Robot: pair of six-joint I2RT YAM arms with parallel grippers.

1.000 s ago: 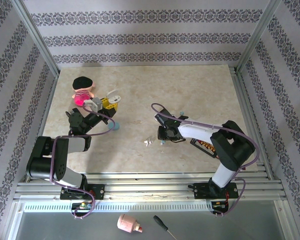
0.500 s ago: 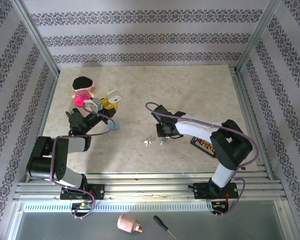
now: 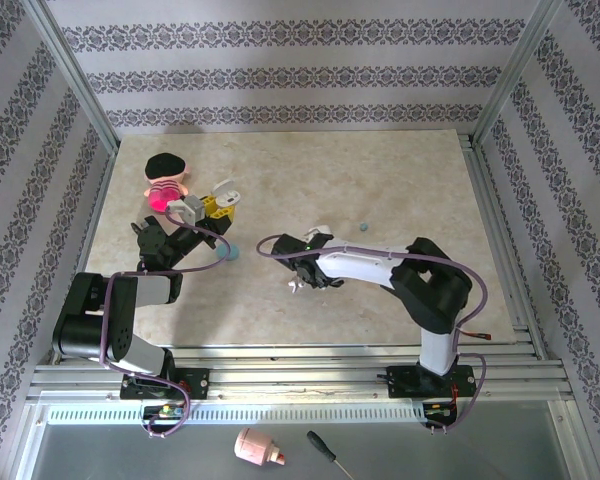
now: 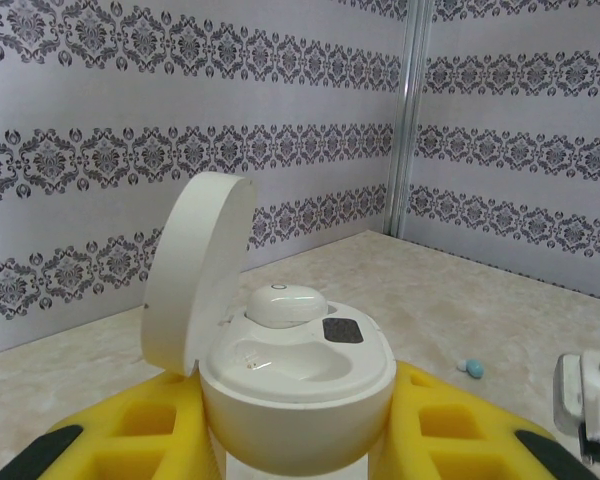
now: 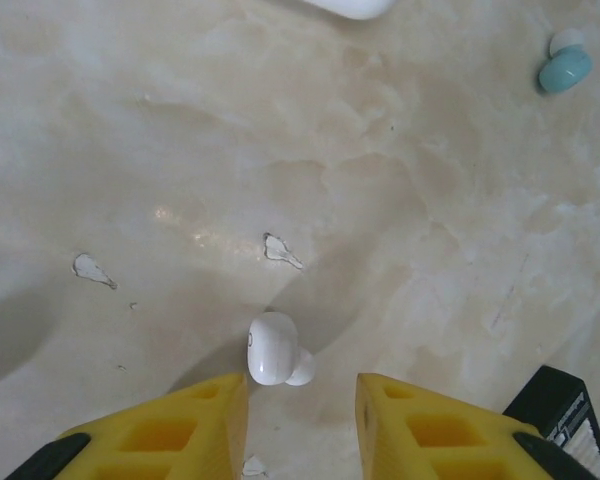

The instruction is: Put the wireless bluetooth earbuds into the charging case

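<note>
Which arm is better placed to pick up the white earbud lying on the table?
Right. The right tool is open and hangs just over the white earbud. The left tool is shut on the open charging case, so it is busy.

One earbud (image 4: pixel 285 305) in the case (image 4: pixel 302 362) in the left hand (image 4: pixel 296 400); second earbud (image 5: pixel 273 348) on table (image 5: pixel 180 150), just before right hand (image 5: pixel 302 385)

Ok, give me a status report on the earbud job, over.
Left fingers clamped on open charging case, seated earbud inside. Right fingers open, loose white earbud on table just ahead, not gripped. Teal earbud well aside, not in the way.
</note>
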